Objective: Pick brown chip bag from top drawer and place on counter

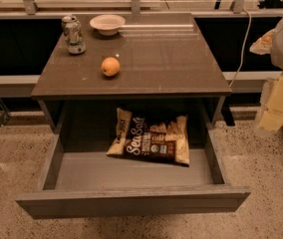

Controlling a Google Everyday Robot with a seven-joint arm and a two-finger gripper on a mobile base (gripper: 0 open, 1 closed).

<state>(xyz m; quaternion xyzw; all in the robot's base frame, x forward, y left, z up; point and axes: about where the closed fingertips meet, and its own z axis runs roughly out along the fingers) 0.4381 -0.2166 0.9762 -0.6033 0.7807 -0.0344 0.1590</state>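
Camera view: the bag lies flat near the back of the open drawer, just under the bench edge. The end effector hangs at the right, well apart from it; its fingers are apart. It should enter low from the front, clear of the overhang, pinch the bag's near edge, then lift toward bare bench right of the orange.

My gripper hangs right of the open top drawer; its near half lies bare, the counter overhanging the far part.
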